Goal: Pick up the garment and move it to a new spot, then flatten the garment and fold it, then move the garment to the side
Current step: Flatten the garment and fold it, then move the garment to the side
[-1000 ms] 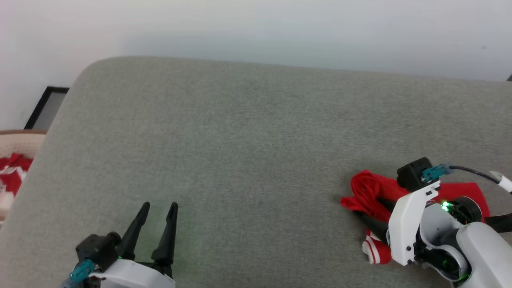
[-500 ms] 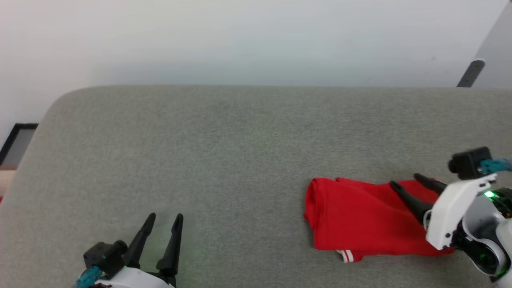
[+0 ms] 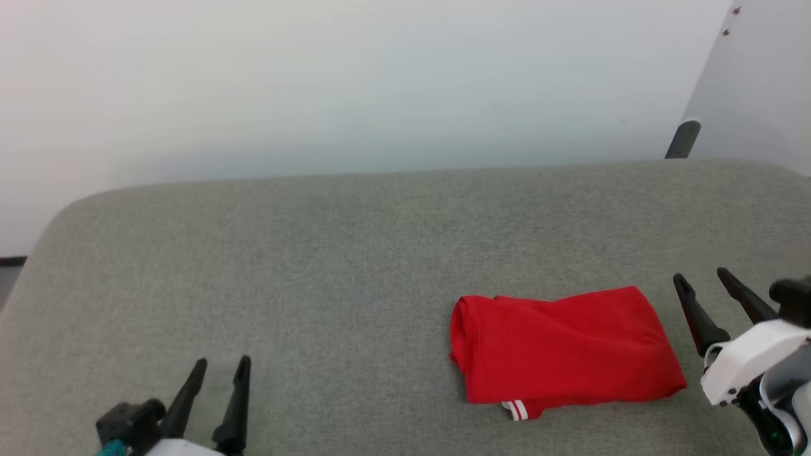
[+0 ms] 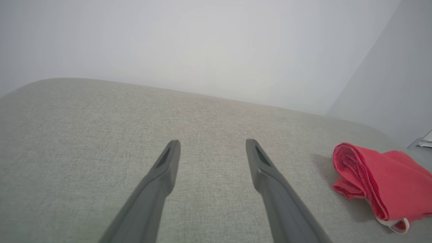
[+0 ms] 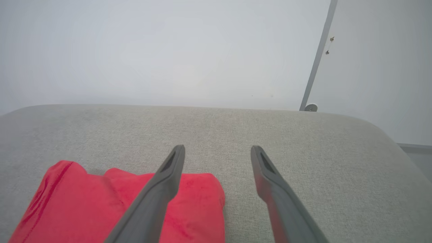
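— Which step?
— The last, I'd judge: the garment [image 3: 564, 345] lies folded toward the right of the grey padded surface [image 3: 317, 266], just beside the right pincer [image 3: 701, 275] (spread, grasping nothing).
— The left pincer [image 3: 223, 361]?
— Released too, well apart. Next calls only for clearance from the fold.

The folded red jersey-cloth garment [image 3: 564, 345] presents a soft, matt knit, faintly fuzzy at its rolled edge, with a strip of white-striped trim at the lower hem. The wide grey upholstered cushion [image 3: 304, 266] under it is a matt, coarse-woven textile with a fine visible grain. The long dark fingers of the left gripper [image 3: 223, 361] and right gripper [image 3: 701, 275] look like smooth, matt plastic, the right arm's white wrist housing [image 3: 751, 358] is glossy moulded plastic, and the pale wall [image 3: 380, 82] is smooth and matt.
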Tool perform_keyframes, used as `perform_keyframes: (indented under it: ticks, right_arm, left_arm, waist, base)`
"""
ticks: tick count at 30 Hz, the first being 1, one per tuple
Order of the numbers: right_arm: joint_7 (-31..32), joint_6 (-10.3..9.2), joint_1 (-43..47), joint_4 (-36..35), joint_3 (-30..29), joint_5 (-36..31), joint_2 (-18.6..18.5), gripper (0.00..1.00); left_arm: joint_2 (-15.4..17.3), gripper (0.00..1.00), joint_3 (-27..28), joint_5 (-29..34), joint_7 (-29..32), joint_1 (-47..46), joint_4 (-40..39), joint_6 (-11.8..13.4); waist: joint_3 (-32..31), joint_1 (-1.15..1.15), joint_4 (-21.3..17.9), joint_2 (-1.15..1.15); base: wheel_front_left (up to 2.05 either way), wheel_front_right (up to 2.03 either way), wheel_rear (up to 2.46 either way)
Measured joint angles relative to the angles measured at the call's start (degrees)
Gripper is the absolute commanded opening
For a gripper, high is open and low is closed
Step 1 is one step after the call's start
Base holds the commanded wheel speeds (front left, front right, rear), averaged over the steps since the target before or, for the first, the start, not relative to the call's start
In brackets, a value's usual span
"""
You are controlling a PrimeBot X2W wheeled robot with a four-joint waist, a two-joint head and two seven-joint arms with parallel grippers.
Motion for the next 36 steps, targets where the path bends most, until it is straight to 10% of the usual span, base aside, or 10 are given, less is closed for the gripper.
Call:
perform_keyframes:
  ticks: [12, 36]
  right_arm:
    - [-8.4, 0.00, 10.1, -4.2, -7.8, -5.3, 5.2, 1.00]
    - [-2.4, 0.00, 25.3, -24.7, -20.8, -13.3, 12.3, 1.00]
  left_arm:
    - [-1.5, 1.00, 5.3, 5.9, 0.0, 7.4, -6.1, 0.0]
    - [-3.9, 1.00, 9.2, 7.6, 0.0, 16.8, -14.9, 0.0]
  waist:
    - [-2.8, 0.00, -0.4, 0.00]
    - [-2.7, 0.00, 2.3, 0.00]
  base:
    - [0.00, 0.00, 0.00]
    - [0.00, 0.00, 0.00]
